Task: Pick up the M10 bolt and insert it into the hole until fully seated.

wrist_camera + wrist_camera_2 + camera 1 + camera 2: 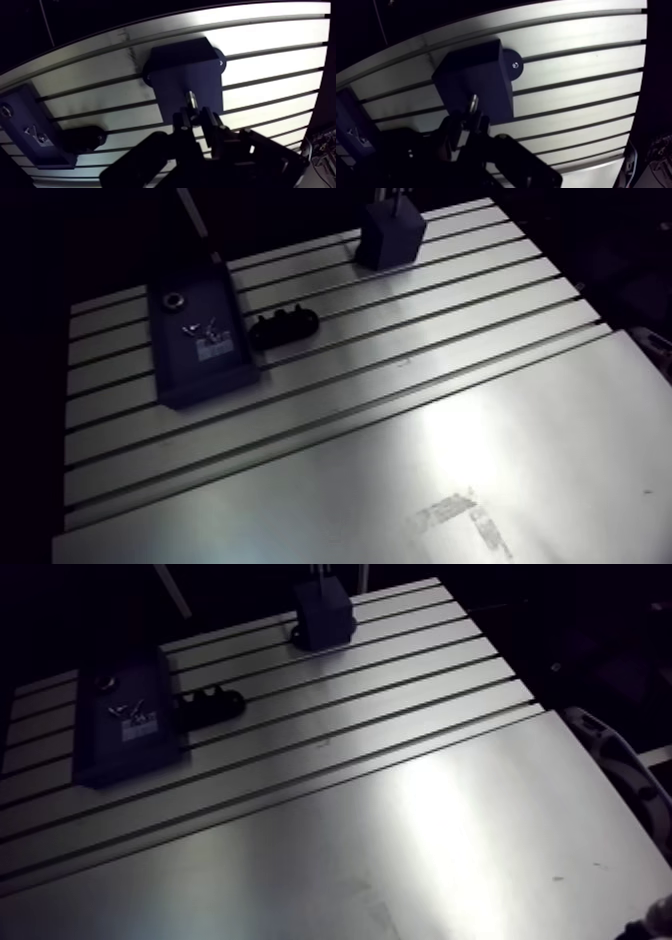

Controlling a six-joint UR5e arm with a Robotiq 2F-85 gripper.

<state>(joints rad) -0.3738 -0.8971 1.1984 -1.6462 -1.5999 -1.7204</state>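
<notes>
Found end effector (196,118) clamped narrow on M10 bolt (191,99), poised over dark block (182,65) on slotted surface (270,35). Could not make out hole. Judged liable to jam short of seating if presented tilted

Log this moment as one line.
phase: insert | gripper: shut on bolt | bolt: above dark block | seated: cannot tell | aside: dark tray

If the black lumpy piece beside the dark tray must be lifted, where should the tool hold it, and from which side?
Probably from straight above, across its narrow middle. The black piece lies flat along the table slots, one end close to the tray, so its long sides are free. The tool is shut on the bolt.
</notes>
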